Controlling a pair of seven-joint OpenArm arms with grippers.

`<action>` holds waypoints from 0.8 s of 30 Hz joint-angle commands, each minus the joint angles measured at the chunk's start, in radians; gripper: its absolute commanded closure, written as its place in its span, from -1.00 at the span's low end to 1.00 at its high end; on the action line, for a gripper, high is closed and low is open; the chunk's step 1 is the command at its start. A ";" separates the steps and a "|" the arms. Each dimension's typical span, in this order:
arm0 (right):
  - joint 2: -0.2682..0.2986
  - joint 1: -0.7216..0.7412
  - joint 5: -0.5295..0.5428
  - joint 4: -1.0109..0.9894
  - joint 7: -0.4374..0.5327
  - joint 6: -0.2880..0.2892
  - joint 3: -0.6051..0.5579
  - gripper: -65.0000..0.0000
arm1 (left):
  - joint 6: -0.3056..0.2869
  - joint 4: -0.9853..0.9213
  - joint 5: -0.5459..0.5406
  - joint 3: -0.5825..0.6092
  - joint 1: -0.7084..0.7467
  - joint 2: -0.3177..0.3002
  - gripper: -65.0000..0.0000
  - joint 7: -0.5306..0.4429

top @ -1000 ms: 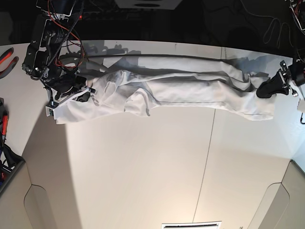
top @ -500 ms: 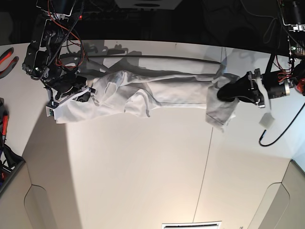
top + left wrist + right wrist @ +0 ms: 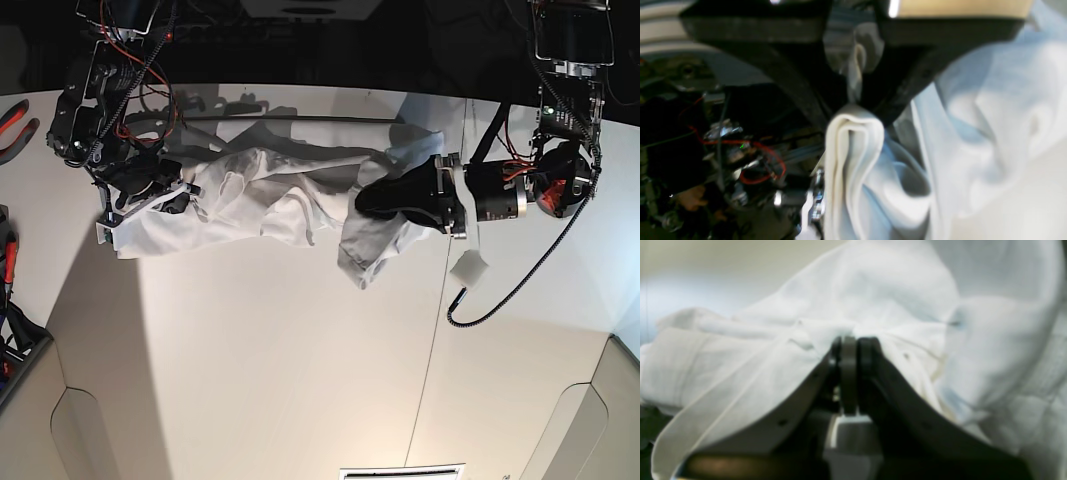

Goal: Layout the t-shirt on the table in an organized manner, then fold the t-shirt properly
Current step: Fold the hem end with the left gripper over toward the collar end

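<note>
White t-shirt (image 3: 290, 195) bunched, left gripper (image 3: 372, 200) pinching it

the white t-shirt (image 3: 290, 195) lies bunched across the far side of the white table (image 3: 300, 360), one end pinched between each pair of jaws.

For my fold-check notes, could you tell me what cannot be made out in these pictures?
- Base view: the left gripper covers its hold on the t-shirt.
- Base view: the neck label is lost in folds.
- Right wrist view: blur hides which edge the right gripper pinches.
</note>
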 commanded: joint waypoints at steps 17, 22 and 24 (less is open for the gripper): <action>0.006 0.000 -0.009 0.011 -0.018 0.001 0.000 1.00 | -0.009 0.054 0.108 0.233 -0.030 0.061 1.00 -0.139; 0.006 0.000 -0.010 0.011 -0.018 0.001 0.000 1.00 | -0.009 0.054 0.235 0.233 -0.074 0.105 1.00 -0.178; 0.006 0.000 -0.010 0.011 -0.018 0.001 0.000 1.00 | -0.009 0.054 0.256 0.233 -0.078 0.105 1.00 -0.178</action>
